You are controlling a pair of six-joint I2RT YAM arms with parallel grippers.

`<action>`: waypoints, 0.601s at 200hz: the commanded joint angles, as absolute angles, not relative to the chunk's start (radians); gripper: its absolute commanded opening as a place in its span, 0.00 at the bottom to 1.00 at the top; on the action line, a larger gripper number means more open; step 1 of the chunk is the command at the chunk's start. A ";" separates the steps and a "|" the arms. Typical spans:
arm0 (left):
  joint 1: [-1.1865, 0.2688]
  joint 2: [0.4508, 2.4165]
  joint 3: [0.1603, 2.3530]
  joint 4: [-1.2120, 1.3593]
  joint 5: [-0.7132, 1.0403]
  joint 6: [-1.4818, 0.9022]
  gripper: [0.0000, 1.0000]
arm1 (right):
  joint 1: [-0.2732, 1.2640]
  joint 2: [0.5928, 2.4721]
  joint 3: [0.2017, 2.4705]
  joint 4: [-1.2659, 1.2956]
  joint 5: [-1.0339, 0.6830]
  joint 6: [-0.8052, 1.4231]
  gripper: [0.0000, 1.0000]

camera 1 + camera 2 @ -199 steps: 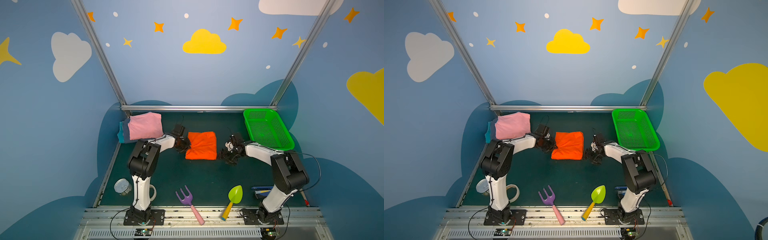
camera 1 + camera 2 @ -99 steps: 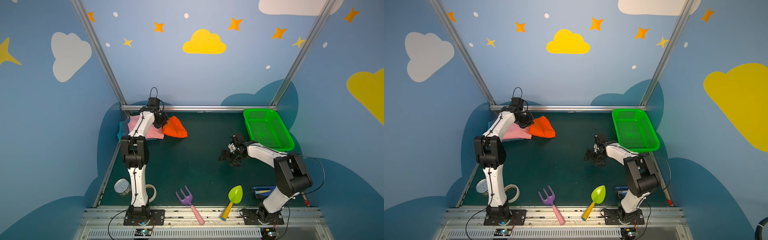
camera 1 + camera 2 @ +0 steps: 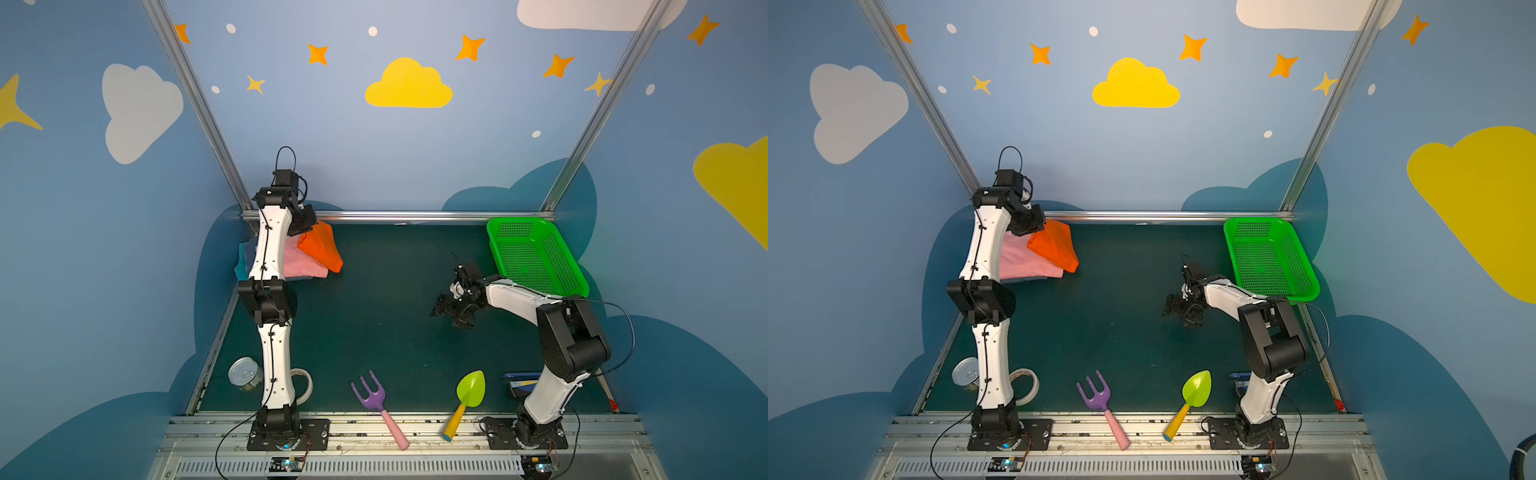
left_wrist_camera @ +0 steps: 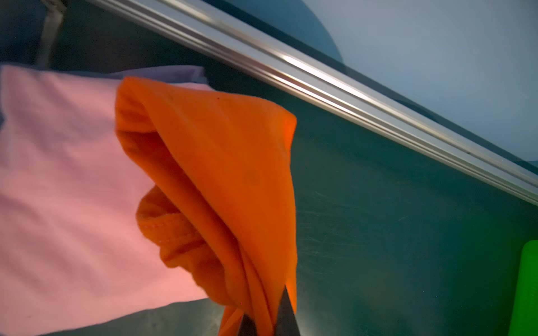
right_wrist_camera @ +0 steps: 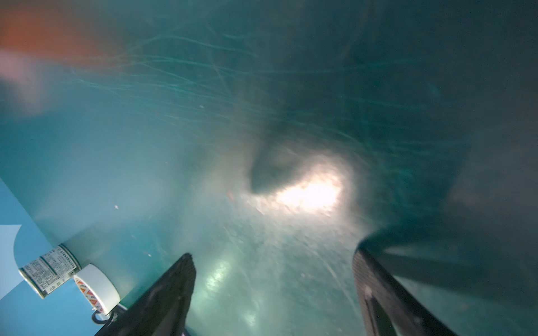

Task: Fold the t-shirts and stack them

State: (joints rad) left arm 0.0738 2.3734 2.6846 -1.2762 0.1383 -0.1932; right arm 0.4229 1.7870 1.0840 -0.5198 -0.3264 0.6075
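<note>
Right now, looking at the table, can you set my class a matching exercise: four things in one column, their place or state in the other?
1 orange t-shirt
2 pink t-shirt
3 green basket
4 right end effector

A open, holding nothing
B far right, empty
C pinched by left end effector
D folded, far left

Pairs: 1-C, 2-D, 3-B, 4-A

Arms: left white-and-black arm (image 3: 272, 249) stretched tall, left gripper (image 4: 266, 320) clamped on bright orange cloth t-shirt (image 4: 221, 163); right white-and-black arm (image 3: 511, 297) crouched low, right gripper (image 5: 275, 256) jaws wide apart.
</note>
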 commanded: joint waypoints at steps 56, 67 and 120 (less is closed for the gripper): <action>0.121 2.337 2.658 -1.329 -0.227 -0.163 0.09 | 0.467 1.891 1.066 -0.496 -0.348 0.605 0.86; 0.131 2.354 2.653 -1.331 -0.247 -0.180 0.27 | 0.468 1.891 1.066 -0.500 -0.347 0.603 0.86; 0.231 2.484 2.797 -1.550 -0.612 -0.408 0.35 | 0.474 1.873 1.049 -0.492 -0.347 0.607 0.86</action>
